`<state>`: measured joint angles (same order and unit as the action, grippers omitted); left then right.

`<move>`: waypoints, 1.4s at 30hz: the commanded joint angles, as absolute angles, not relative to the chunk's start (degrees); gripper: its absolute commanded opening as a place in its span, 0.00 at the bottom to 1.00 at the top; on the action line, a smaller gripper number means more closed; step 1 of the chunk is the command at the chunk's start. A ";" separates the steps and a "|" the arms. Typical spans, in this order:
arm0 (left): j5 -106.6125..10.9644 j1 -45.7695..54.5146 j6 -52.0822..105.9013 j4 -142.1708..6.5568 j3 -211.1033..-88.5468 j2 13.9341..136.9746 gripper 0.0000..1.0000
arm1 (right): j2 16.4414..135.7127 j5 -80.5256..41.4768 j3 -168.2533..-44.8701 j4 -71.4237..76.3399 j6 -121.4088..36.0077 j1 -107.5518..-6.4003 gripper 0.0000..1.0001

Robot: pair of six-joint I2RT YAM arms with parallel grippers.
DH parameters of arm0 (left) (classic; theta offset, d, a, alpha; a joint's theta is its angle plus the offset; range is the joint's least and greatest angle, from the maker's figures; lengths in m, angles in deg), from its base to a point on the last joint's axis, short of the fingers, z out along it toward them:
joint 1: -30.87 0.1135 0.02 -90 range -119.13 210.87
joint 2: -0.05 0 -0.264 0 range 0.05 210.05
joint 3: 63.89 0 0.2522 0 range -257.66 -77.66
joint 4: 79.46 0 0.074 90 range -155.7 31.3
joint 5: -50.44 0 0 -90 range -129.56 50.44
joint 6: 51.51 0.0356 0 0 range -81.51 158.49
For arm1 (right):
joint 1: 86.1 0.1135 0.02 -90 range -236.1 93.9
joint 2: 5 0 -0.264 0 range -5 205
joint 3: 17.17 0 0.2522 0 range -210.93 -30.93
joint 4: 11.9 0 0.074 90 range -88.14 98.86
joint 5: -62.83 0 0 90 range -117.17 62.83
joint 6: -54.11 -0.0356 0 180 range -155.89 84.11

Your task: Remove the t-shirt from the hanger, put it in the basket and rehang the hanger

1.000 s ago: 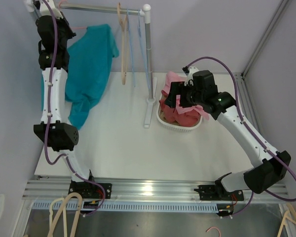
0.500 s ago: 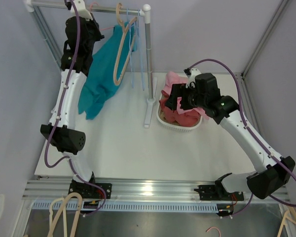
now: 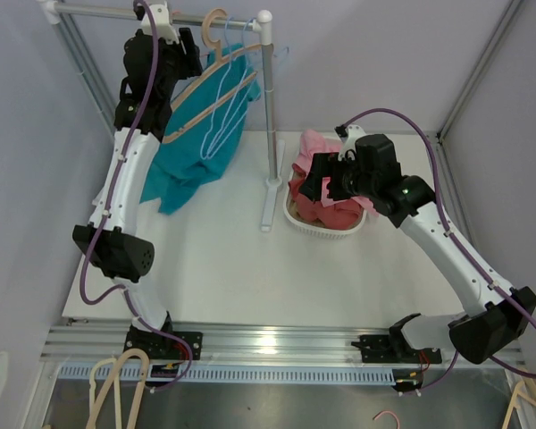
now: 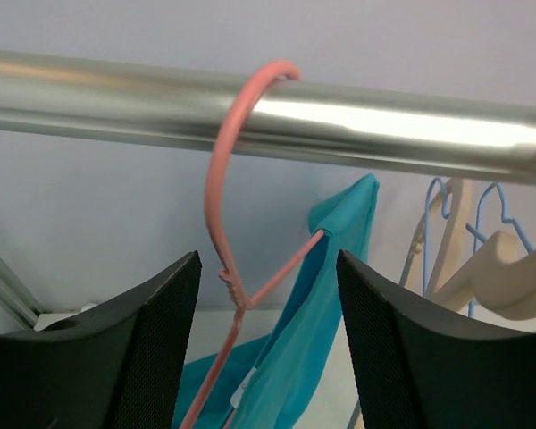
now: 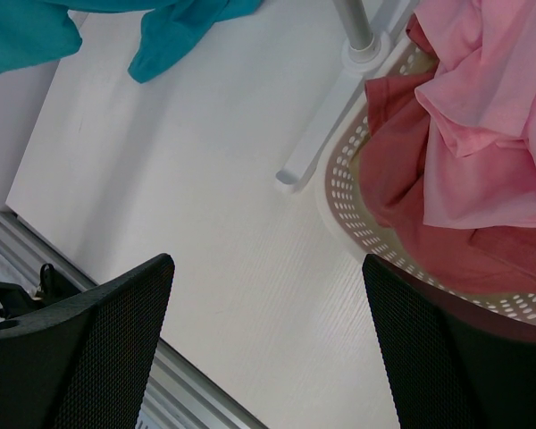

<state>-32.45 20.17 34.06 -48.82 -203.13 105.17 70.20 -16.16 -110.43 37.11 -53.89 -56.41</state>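
Upper left overhead: teal t-shirt (image 3: 183, 165) draped on pink wire hanger (image 4: 217, 192), hooked over steel rail (image 4: 357, 125). Left gripper (image 4: 266, 264) spread apart, hanger neck between; contact hard to tell. One hanger shoulder bare, the other partly in cloth, shirt cut off at wrist view's bottom edge. Right gripper (image 5: 266, 264) spread apart, holding nothing, over table (image 5: 205, 179) beside basket (image 5: 342, 188).
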 commanded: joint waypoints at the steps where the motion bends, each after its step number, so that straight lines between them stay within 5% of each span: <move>1: -38.66 22.34 37.52 -52.17 -201.32 101.21 0.68 | 67.95 -15.56 -110.03 35.53 -54.26 -56.13 0.91; 17: -72.32 37.11 30.67 -55.24 -196.57 100.33 0.63 | 67.59 -15.56 -109.94 35.96 -54.34 -56.04 0.91; 28: -79.64 37.64 28.38 -56.48 -200.34 103.93 0.63 | 67.16 -15.56 -109.68 36.23 -54.61 -55.96 0.92; 35: -80.87 37.64 28.91 -55.51 -203.77 107.27 0.46 | 67.24 -15.65 -109.77 36.40 -54.69 -55.96 0.92; 42: -82.19 37.64 27.77 -53.93 -208.79 111.58 0.46 | 67.42 -15.83 -109.94 36.49 -54.69 -55.96 0.92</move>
<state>-80.03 37.42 29.04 -53.78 -205.55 110.50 68.88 -16.14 -109.56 37.15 -54.30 -56.26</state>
